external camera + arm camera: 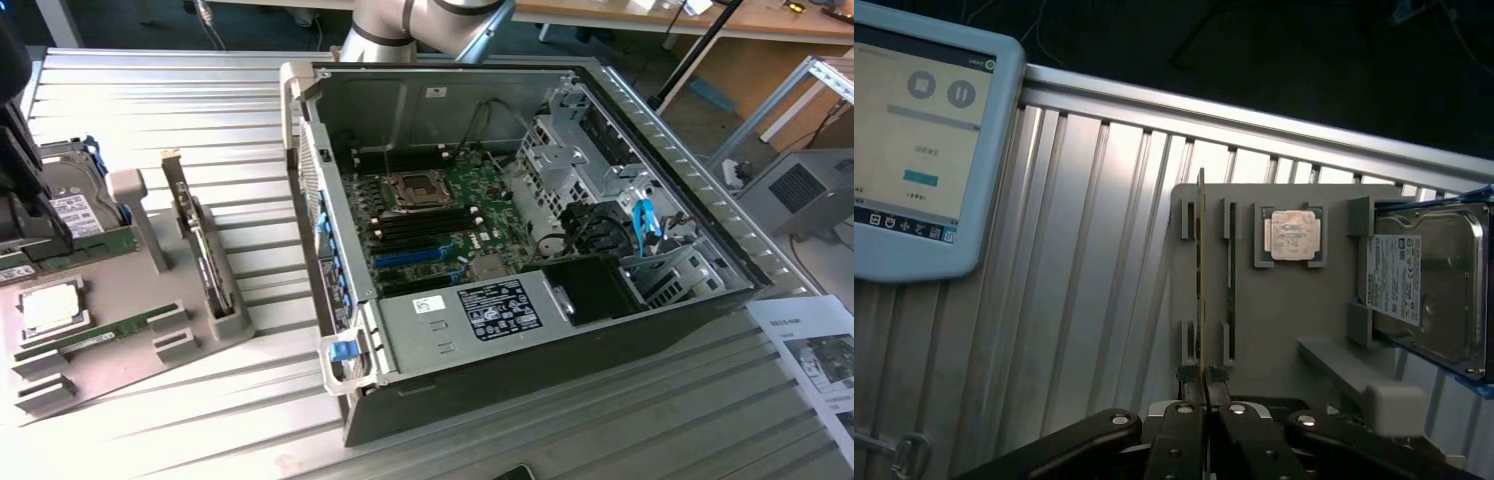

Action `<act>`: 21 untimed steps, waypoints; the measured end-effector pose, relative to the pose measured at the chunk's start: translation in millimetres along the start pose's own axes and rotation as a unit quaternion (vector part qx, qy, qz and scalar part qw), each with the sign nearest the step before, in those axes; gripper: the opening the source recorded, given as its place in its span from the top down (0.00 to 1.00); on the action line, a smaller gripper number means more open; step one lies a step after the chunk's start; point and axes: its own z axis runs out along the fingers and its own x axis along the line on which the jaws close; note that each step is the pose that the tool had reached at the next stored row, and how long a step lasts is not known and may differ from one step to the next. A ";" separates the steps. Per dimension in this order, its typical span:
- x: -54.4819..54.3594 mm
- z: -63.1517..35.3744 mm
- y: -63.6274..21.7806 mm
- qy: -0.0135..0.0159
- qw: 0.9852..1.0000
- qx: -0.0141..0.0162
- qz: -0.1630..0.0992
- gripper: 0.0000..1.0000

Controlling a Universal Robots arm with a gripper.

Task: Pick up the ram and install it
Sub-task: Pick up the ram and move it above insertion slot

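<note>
Pick looks done: end effector (1202, 385) is clamped shut on the ram (1201, 260), held edge-on just above the grey tray (1294, 320), beside the second stick (1231, 270). Install not yet done: motherboard (447, 190) in the open case (400, 95) is well apart.

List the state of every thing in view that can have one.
hand: shut on the ram
ram: held on edge over the grey holder
second ram stick: lying in its holder slot
CPU chip: flat in its recess
hard drive: resting in the holder
expansion card: upright in the holder
computer case: side open, motherboard exposed
tablet: screen lit
</note>
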 end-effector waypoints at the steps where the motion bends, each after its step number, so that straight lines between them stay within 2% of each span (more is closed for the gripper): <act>1: 0.0 -1.1 0.0 0.000 1.000 0.000 0.000 0.88; 5: 0.0 -5.4 0.0 0.000 1.000 0.000 0.000 0.88; 10: 0.0 -5.5 0.0 0.000 1.000 0.000 0.001 0.88; 16: 0.0 -5.5 0.0 0.000 1.000 0.000 0.017 0.88; 21: 0.2 -5.6 -0.8 0.000 1.000 0.000 0.017 0.88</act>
